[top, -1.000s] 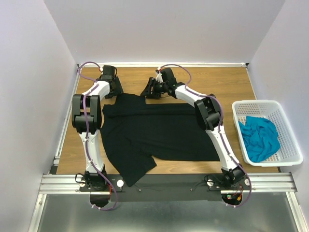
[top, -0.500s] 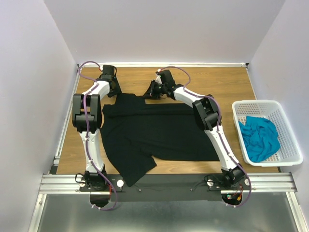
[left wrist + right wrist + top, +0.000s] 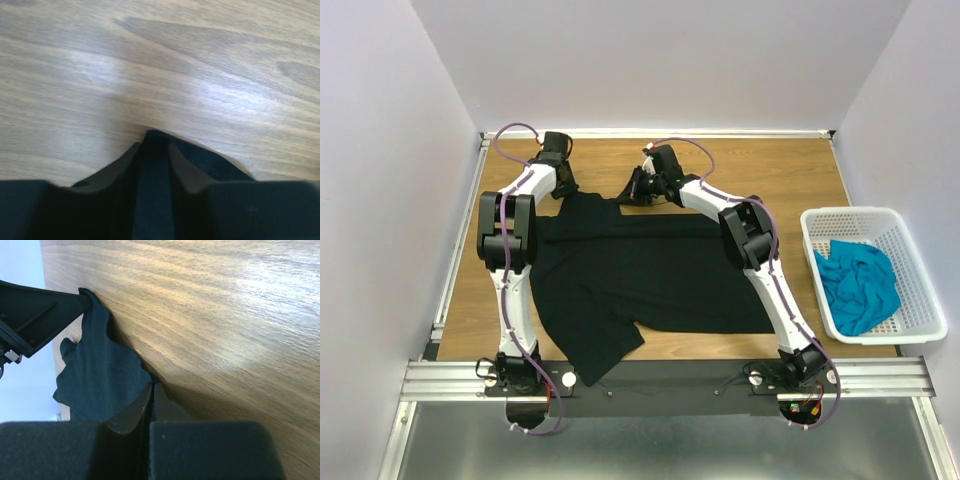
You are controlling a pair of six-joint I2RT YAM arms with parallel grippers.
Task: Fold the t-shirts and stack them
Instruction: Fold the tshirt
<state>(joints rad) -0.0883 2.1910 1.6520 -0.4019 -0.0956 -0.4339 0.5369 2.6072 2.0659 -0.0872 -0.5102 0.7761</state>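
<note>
The black t-shirt [image 3: 640, 275] lies spread across the wooden table, one sleeve hanging toward the near edge. My left gripper [image 3: 563, 185] is at the shirt's far left corner. In the left wrist view its fingers [image 3: 131, 156] are closing on a ridge of the black t-shirt [image 3: 210, 162]. My right gripper [image 3: 626, 192] is at the far edge, at the right corner of the far sleeve. Its fingertips [image 3: 145, 395] are pressed together on the edge of the black t-shirt [image 3: 97, 375]. The teal-blue t-shirt [image 3: 858, 283] sits crumpled in the basket.
A white lattice basket [image 3: 850, 214] stands at the table's right edge. Bare wooden table [image 3: 770, 170] stretches beyond the shirt to the back wall. A metal rail [image 3: 670, 378] with both arm bases runs along the near edge. Walls close in on both sides.
The right gripper has closed onto the shirt's far edge; the left is still closing. The left arm's forearm has swung slightly to the right; the right arm has barely moved.
</note>
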